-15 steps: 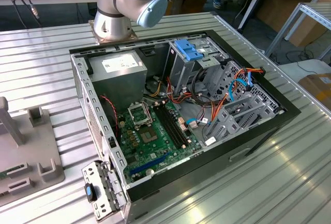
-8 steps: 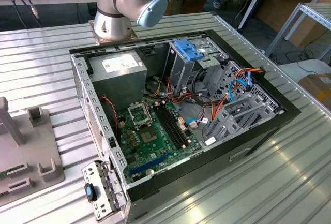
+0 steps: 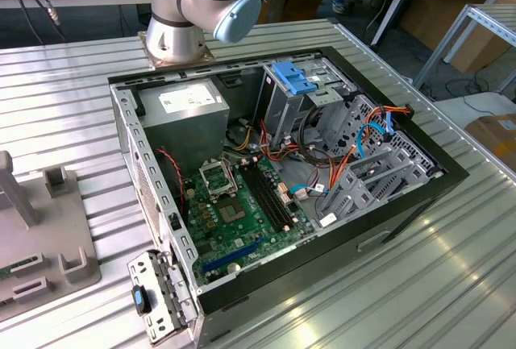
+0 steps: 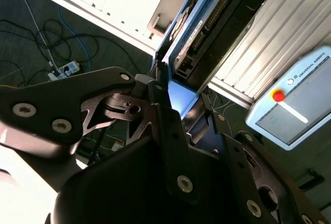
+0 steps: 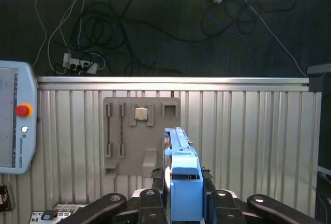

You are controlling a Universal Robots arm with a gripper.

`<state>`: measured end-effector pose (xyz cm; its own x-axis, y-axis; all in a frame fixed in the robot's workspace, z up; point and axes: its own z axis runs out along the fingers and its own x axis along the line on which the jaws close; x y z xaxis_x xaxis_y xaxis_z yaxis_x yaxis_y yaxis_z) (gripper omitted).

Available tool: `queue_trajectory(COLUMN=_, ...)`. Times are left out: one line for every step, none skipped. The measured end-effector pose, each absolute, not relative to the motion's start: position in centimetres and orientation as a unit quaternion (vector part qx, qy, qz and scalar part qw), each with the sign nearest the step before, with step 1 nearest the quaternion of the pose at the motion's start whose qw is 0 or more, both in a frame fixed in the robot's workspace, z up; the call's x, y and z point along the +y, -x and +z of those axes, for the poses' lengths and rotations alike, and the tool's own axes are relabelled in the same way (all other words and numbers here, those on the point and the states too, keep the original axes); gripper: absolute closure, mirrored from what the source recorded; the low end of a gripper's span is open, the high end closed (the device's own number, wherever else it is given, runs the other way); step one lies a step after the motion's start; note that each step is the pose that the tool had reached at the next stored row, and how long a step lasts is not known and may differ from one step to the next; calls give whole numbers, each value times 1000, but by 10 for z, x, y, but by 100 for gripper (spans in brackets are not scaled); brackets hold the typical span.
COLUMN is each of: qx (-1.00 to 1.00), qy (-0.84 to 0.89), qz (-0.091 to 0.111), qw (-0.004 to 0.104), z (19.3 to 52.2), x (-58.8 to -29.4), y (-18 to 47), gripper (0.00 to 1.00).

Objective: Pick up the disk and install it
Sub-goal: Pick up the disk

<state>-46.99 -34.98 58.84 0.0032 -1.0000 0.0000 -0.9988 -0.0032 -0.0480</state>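
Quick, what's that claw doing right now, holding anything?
Gripper: closed on the disk, fingers clamping it on both sides.

A ribbed metal bench (image 3: 451, 268) carries an open computer case (image 3: 339, 256) lying on its side. A grey fixture plate (image 3: 48, 236) rests toward the exterior view's left of the case, a short way from it. Just behind the case, the arm's round base (image 3: 173, 39) stands on the bench.

Disk (image 5: 184, 182) between the jaws; computer case (image 3: 131, 135) on table (image 3: 72, 99), fixture plate (image 3: 76, 228) beside it.
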Motion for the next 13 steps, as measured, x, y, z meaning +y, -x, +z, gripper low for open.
queue_trajectory(qx=706, qy=708, qz=-17, qw=17, z=589, x=-350, y=470, gripper=63)
queue_trajectory(qx=706, qy=708, qz=-17, qw=17, z=588, x=-350, y=470, gripper=63)
queue_trajectory(qx=706, qy=708, qz=-17, qw=17, z=589, x=-350, y=470, gripper=63)
queue_trajectory(qx=706, qy=708, qz=-17, qw=17, z=589, x=-350, y=470, gripper=63)
queue_trajectory(qx=706, qy=708, qz=-17, qw=17, z=589, x=-350, y=469, gripper=63)
queue_trajectory(qx=706, qy=708, qz=-17, qw=17, z=589, x=-350, y=466, gripper=63)
queue_trajectory(qx=706, qy=708, qz=-17, qw=17, z=589, x=-350, y=463, gripper=63)
queue_trajectory(qx=706, qy=708, qz=-17, qw=17, z=589, x=-350, y=461, gripper=63)
queue_trajectory(qx=706, qy=708, qz=-17, qw=17, z=589, x=-350, y=447, gripper=63)
queue_trajectory(qx=706, qy=708, qz=-17, qw=17, z=589, x=-350, y=436, gripper=63)
queue_trajectory(qx=706, qy=708, qz=-17, qw=17, z=589, x=-350, y=431, gripper=63)
queue_trajectory(qx=706, qy=708, qz=-17, qw=17, z=589, x=-350, y=427, gripper=63)
queue_trajectory(qx=706, qy=708, qz=-17, qw=17, z=589, x=-350, y=418, gripper=63)
